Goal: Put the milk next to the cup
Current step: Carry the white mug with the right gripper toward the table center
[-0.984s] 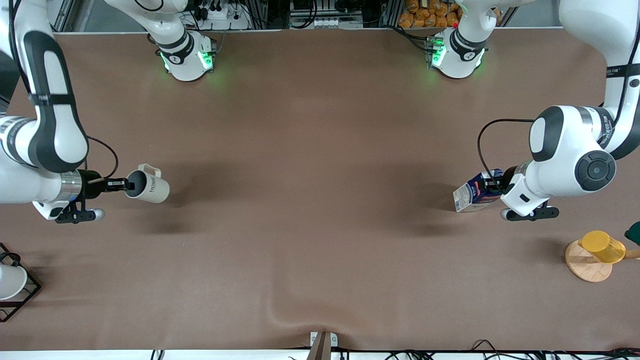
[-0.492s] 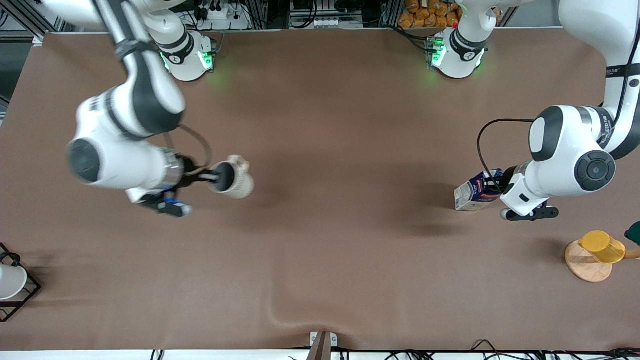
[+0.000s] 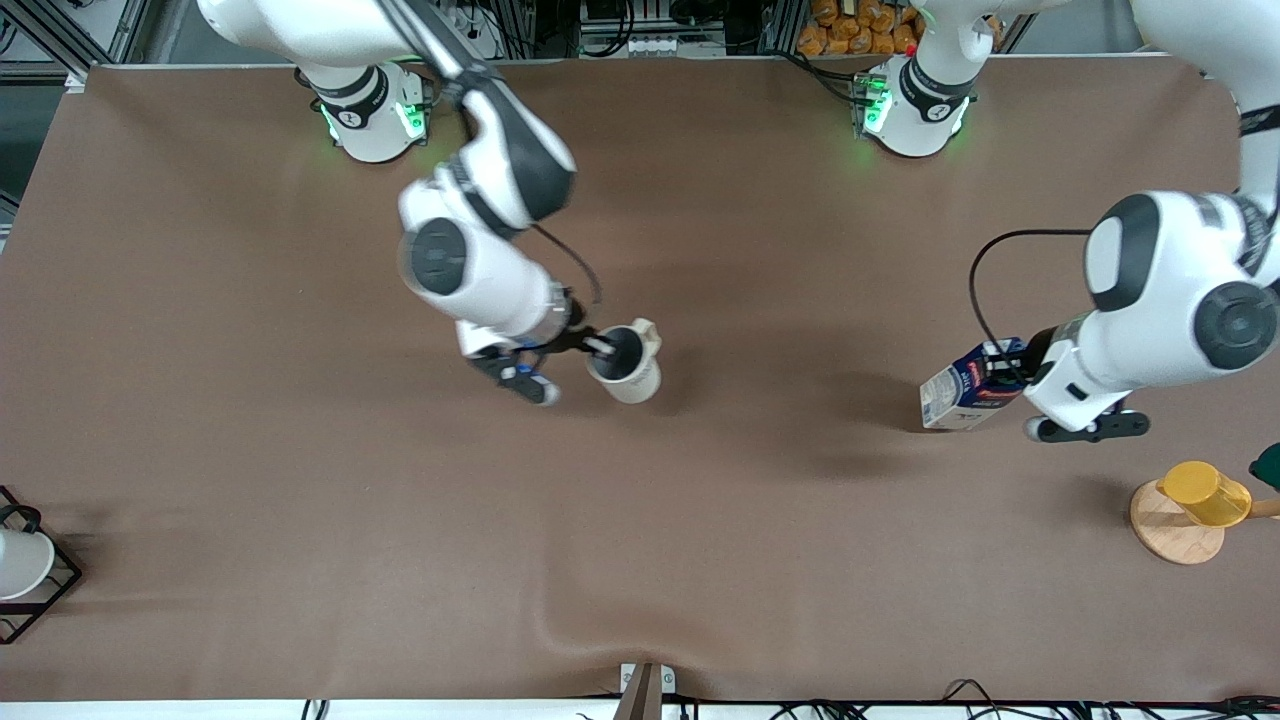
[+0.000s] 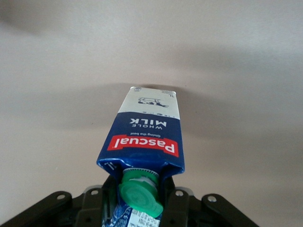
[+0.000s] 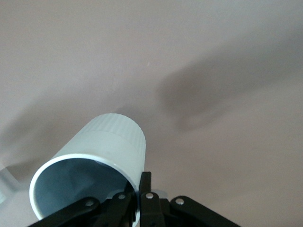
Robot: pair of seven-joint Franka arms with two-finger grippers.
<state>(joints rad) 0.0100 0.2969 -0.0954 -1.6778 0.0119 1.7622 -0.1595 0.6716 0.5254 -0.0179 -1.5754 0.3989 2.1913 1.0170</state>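
The milk [image 3: 962, 397] is a dark blue carton with a green cap [image 4: 140, 191] and a red label band. It hangs tilted near the left arm's end of the table, with my left gripper [image 3: 1012, 374] shut on its gabled top. In the left wrist view the milk [image 4: 147, 135] points away from the left gripper [image 4: 138, 204], and black fingers [image 4: 173, 202] flank the cap. The off-white cup [image 3: 626, 366] tilts over the table's middle. My right gripper [image 3: 600, 347] is shut on its rim. In the right wrist view the cup [image 5: 102, 146] shows its grey inside beside the right gripper [image 5: 141, 190].
A yellow cup [image 3: 1205, 492] hangs on a wooden mug stand at the left arm's end, with a dark green thing [image 3: 1268, 464] beside it. A black wire rack [image 3: 50, 590] holding a white cup [image 3: 18, 562] stands at the right arm's end. The brown cloth wrinkles [image 3: 585, 625] near the front edge.
The right arm has swung the cup from its end of the table to over the middle. The left gripper has shut on the milk's top and shifted it slightly.
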